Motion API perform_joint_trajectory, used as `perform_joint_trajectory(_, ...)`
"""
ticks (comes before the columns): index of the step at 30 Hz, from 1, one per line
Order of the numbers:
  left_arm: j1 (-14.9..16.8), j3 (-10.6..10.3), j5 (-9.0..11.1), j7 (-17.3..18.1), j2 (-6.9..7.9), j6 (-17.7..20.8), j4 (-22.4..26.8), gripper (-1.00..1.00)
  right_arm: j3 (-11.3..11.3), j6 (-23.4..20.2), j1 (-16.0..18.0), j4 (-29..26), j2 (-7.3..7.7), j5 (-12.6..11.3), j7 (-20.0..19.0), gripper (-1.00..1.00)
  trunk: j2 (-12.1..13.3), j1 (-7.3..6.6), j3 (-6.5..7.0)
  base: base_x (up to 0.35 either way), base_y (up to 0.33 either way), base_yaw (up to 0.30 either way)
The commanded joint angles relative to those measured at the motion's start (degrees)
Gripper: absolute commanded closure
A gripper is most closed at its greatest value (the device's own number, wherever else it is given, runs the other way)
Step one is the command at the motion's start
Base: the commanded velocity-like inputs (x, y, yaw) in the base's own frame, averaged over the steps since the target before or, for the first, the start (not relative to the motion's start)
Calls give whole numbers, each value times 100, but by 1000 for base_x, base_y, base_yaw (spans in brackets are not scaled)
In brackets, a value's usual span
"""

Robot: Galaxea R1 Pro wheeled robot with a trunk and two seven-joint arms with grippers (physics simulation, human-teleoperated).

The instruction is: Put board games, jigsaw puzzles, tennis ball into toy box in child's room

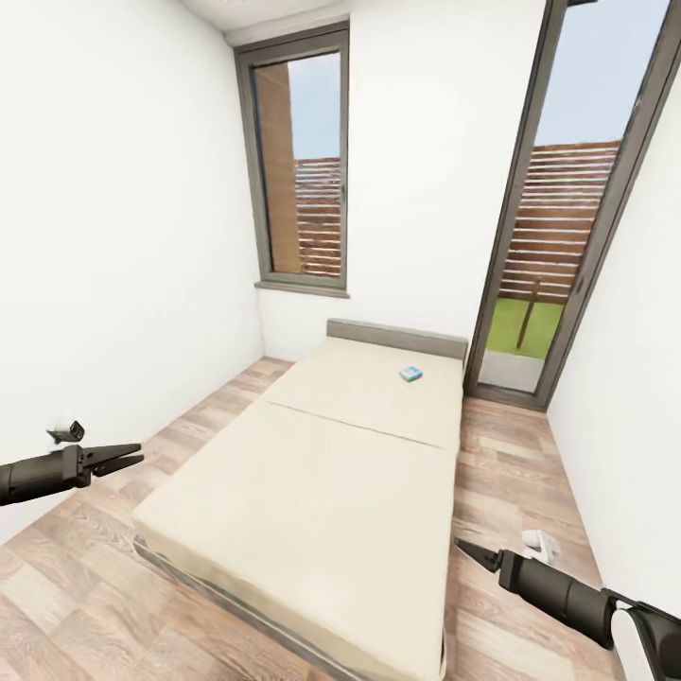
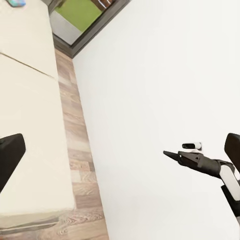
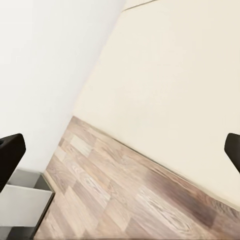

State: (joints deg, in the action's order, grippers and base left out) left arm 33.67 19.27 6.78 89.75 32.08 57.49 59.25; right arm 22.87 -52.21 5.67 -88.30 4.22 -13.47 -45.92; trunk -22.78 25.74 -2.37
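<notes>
I'm looking into a small bedroom in a home. A wide low bed point(image 1: 322, 473) with a two-part beige mattress and a low grey headboard point(image 1: 397, 338) fills the middle at 12 o'clock. Plain white walls point(image 1: 113, 246) close in on both sides, over a wood-plank floor point(image 1: 515, 473). Tall grey-framed windows point(image 1: 301, 161) at 12 and 1 o'clock look out on slatted fencing and grass.

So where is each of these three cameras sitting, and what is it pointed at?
Head view: on the robot's head, looking down over the bed with a small blue board game near the headboard; both arms show, left gripper and right gripper.
Left wrist view: on the left arm, facing across the bed toward the right arm; dark fingers frame it.
Right wrist view: on the right arm, facing wood floor and mattress.
All three share the bed.
</notes>
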Motion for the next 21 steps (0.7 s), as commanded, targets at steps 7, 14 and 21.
perform_joint_trajectory(7, 8, -3, -9, 25, 0, 61, -1, -100, 7, -24, 5, -3, 0, 3, -28, -100, -13, 4, -14, 0, -18, 291)
perform_joint_trajectory(14, 8, -3, -4, 25, 0, 61, -1, -100, 11, -12, 5, -3, 0, 3, -31, -100, -13, 4, -14, 0, -4, 291)
perform_joint_trajectory(21, 8, -3, -2, 25, -32, 61, -1, -100, 8, -9, 5, -3, 0, 3, -37, -100, -13, 4, -14, 0, -1, 291)
